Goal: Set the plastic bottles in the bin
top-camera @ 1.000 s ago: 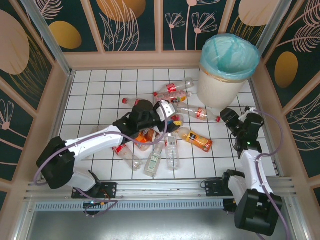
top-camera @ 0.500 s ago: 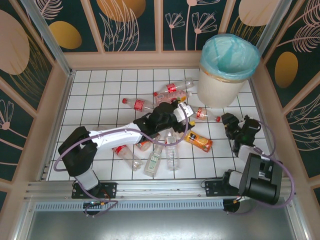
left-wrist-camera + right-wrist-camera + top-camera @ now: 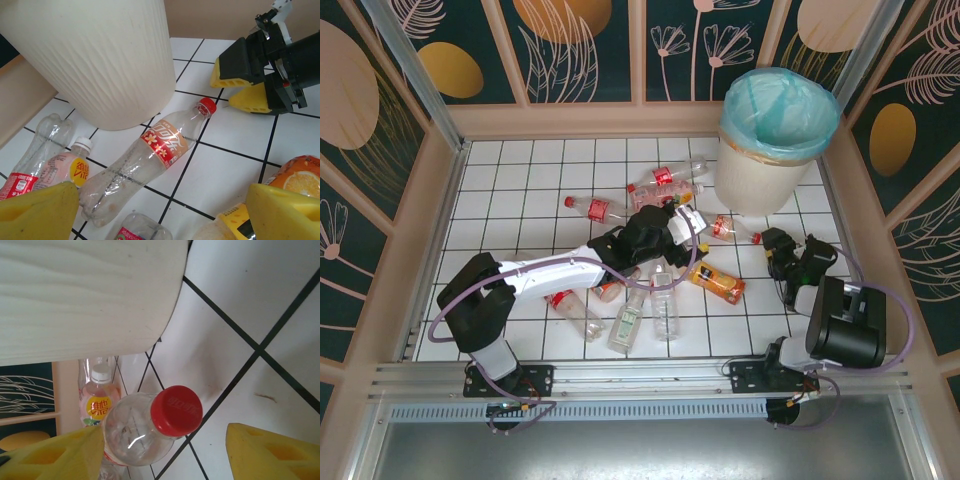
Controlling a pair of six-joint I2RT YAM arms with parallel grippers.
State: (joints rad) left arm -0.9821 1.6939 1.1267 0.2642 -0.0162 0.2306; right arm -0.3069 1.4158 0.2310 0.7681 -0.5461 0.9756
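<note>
R arm (image 3: 840, 320) folded; L pincer (image 3: 162, 187), R pincer (image 3: 165, 432) open; wrist-cam: bottle (image 3: 132, 437) facing R's.

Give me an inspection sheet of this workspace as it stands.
Surface: white tiled table, dark grid lines.
Job's things: bin upright in the far right corner, teal liner over its rim; plastic bottles lying scattered mid-table, none visible inside the bin.
Clutter: nothing seen.
Grippers: left gripper open; right gripper open; both face a red-capped bottle beside the bin, neither gripping it.
Cables: purple cables, looped, one per side.
Surroundings: floral wall panels in wooden frames; metal rail at the near edge.
</note>
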